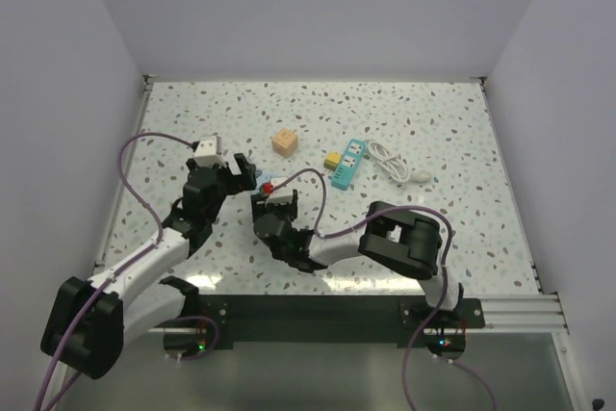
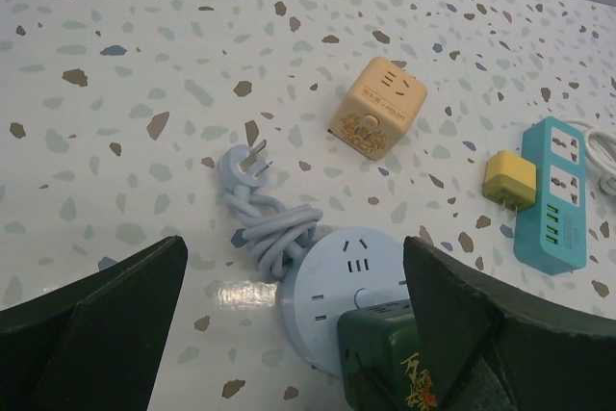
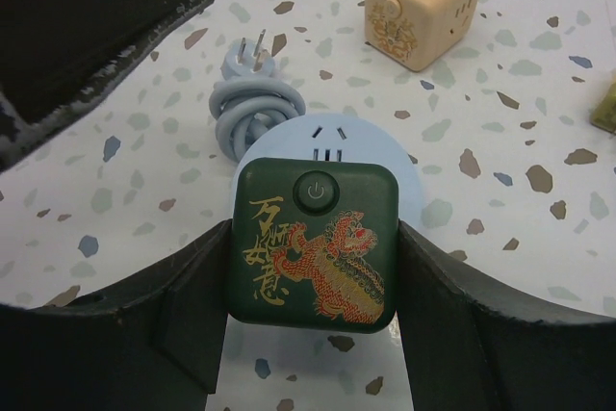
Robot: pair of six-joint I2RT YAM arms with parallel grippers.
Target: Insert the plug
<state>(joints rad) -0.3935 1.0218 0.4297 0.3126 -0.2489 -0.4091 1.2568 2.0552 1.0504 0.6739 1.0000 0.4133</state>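
The dark green cube plug (image 3: pixel 316 243), with a gold and red dragon and a power button on top, is held between the fingers of my right gripper (image 3: pixel 316 267). It sits over the near part of a round light-blue socket (image 3: pixel 409 185). Its prongs are hidden, so I cannot tell whether they are in the slots. In the left wrist view the plug (image 2: pixel 385 363) covers the socket's (image 2: pixel 337 276) near right edge. My left gripper (image 2: pixel 298 334) is open and empty, with its fingers above and to the left of the socket. Both grippers (image 1: pixel 241 175) (image 1: pixel 271 197) meet left of the table's centre.
The socket's coiled blue cord with its own plug (image 2: pixel 260 218) lies just beyond it. Further off are a tan-orange cube (image 2: pixel 378 108), a small yellow block (image 2: pixel 508 180) against a teal power strip (image 2: pixel 553 194), and a white cable (image 1: pixel 390 161).
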